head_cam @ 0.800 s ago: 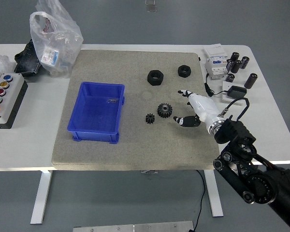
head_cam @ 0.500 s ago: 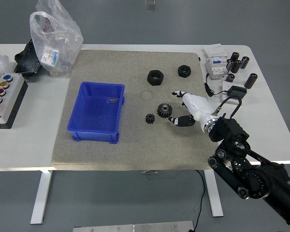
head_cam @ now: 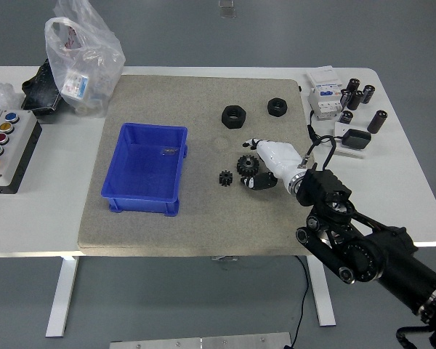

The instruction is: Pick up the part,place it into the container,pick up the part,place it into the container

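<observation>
Blue bin: I see it on the left of the grey mat, open side up; only a small dark bit lies inside.
Right hand: white, fingers spread wide around the big gear, thumb below it; I can't tell if it touches.
Small gear: just left of the big one, on the mat.
Nuts: two black ones further back.
Writing: I can read none on the breaker or the bag.
Button box: left edge.
</observation>
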`<act>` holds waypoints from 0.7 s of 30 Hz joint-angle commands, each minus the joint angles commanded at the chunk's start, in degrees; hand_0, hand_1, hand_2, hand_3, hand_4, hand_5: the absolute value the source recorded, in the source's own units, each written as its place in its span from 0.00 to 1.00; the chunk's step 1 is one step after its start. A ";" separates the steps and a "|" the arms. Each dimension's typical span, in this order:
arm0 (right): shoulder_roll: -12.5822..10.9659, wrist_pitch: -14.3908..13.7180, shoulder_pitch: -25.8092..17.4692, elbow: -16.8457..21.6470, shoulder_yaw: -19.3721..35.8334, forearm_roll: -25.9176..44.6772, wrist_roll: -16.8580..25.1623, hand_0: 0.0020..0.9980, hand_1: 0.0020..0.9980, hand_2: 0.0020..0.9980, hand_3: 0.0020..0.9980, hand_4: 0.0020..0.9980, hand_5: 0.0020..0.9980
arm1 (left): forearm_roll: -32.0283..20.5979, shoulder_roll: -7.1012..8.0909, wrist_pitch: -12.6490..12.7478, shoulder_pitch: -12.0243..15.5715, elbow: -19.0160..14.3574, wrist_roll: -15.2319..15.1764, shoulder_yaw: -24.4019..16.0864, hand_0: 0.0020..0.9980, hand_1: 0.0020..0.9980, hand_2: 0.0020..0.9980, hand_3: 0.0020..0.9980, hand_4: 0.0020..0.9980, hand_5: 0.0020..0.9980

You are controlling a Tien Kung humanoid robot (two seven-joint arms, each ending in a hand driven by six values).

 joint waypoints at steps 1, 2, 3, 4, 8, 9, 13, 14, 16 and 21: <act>0.09 -0.07 0.21 -0.38 -0.29 0.02 0.10 0.30 0.64 0.70 0.79 0.72 0.19 | -0.02 0.01 -0.01 -0.03 0.00 -0.01 0.05 0.67 0.66 0.67 0.82 0.67 0.18; 0.17 -0.14 0.37 -0.67 -0.51 -0.03 0.18 0.30 0.64 0.70 0.79 0.72 0.19 | -0.04 0.02 -0.03 -0.05 0.00 0.00 0.09 0.67 0.66 0.67 0.82 0.67 0.18; 0.24 -0.20 0.50 -0.92 -0.69 -0.10 0.23 0.29 0.55 0.51 0.63 0.45 0.14 | -0.04 0.03 -0.04 -0.08 0.00 0.00 0.12 0.67 0.66 0.67 0.82 0.67 0.18; 0.30 -0.26 0.61 -1.17 -0.87 -0.15 0.29 0.29 0.55 0.51 0.63 0.45 0.14 | -0.07 0.04 -0.05 -0.10 0.00 0.01 0.18 0.67 0.66 0.67 0.82 0.67 0.18; 0.42 -0.47 0.78 -1.95 -1.55 -0.33 0.52 0.29 0.55 0.51 0.63 0.45 0.14 | -0.30 0.09 -0.16 -0.16 0.00 0.06 0.47 0.67 0.66 0.67 0.82 0.67 0.18; 0.40 -0.60 0.78 -2.02 -1.64 -0.34 0.61 0.28 0.48 0.40 0.51 0.30 0.00 | -0.40 0.10 -0.18 -0.17 0.00 0.05 0.56 0.67 0.66 0.67 0.81 0.67 0.18; 0.28 -1.41 0.83 -2.00 -1.86 -0.43 1.10 0.28 0.48 0.40 0.51 0.30 0.00 | -0.77 0.13 -0.27 -0.19 0.00 0.03 0.94 0.67 0.66 0.67 0.81 0.67 0.18; 0.23 -1.70 0.87 -1.98 -1.91 -0.35 1.30 0.28 0.48 0.40 0.51 0.30 0.00 | -0.87 0.14 -0.28 -0.21 0.00 0.03 1.04 0.67 0.66 0.67 0.81 0.67 0.18; 0.13 -2.20 0.97 -1.90 -2.05 -0.21 1.66 0.26 0.43 0.33 0.42 0.19 0.00 | -1.02 0.14 -0.30 -0.23 0.00 0.02 1.19 0.67 0.66 0.67 0.81 0.67 0.18; -0.38 -3.59 2.50 -0.19 -3.49 0.36 2.61 0.26 0.43 0.32 0.40 0.17 0.00 | -0.97 0.19 -0.32 -0.24 0.00 0.06 1.13 0.67 0.66 0.67 0.81 0.67 0.18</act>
